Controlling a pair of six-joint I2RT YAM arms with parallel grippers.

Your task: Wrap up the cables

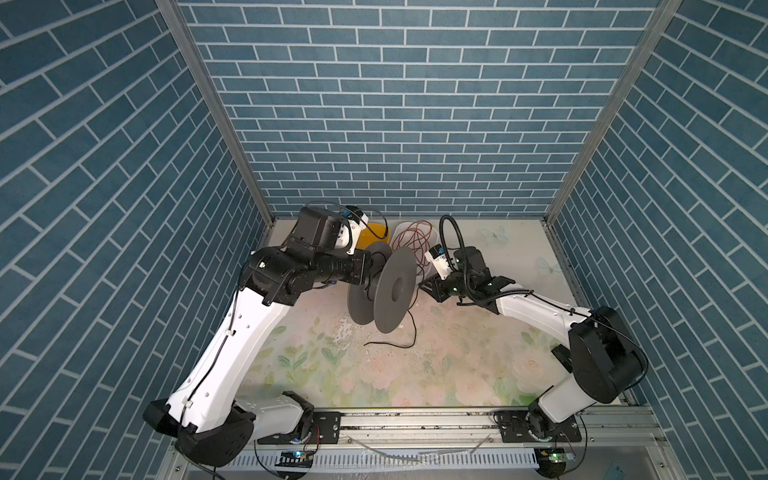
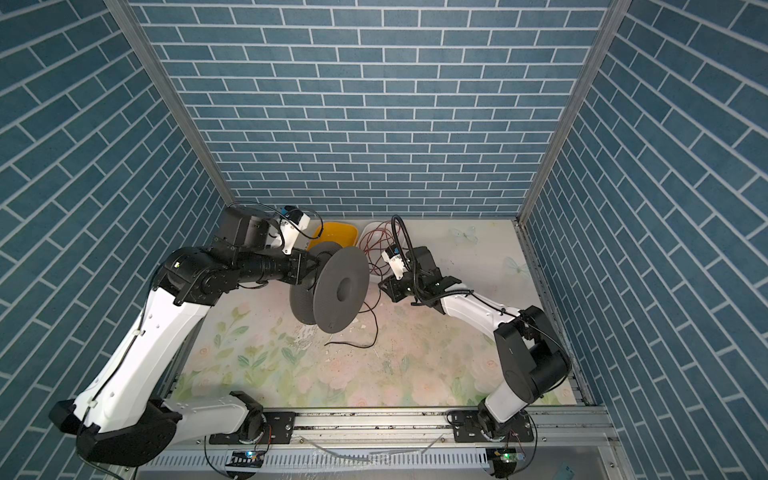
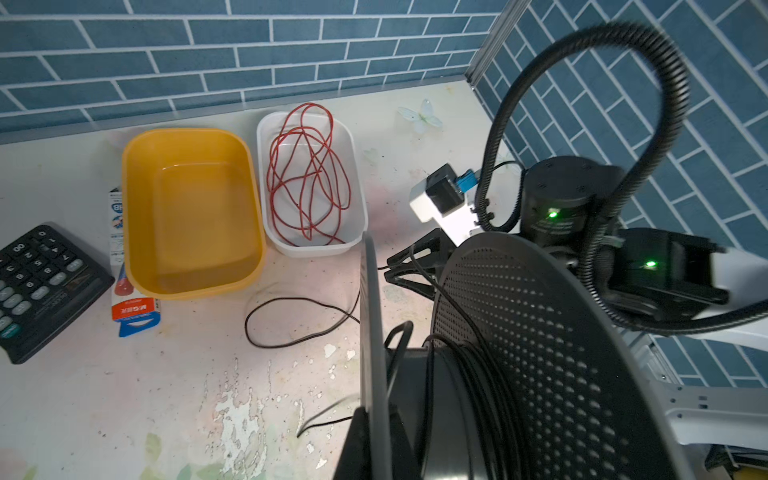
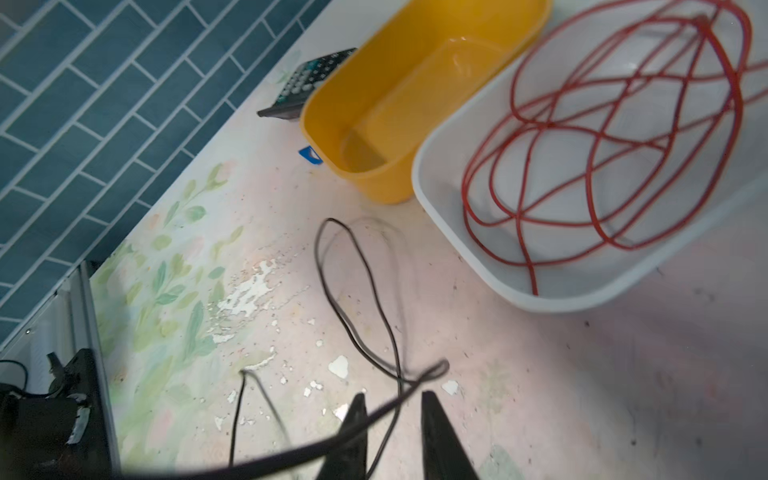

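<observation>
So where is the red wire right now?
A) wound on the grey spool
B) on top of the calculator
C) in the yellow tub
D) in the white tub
D: the red wire lies in loose loops inside the white tub; the yellow tub beside it is empty, and the grey spool carries black cable instead.

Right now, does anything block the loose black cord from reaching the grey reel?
Nothing visible does. The black cord runs freely from the table up to the grey spool; the yellow tray and white tray sit apart from it.
</observation>
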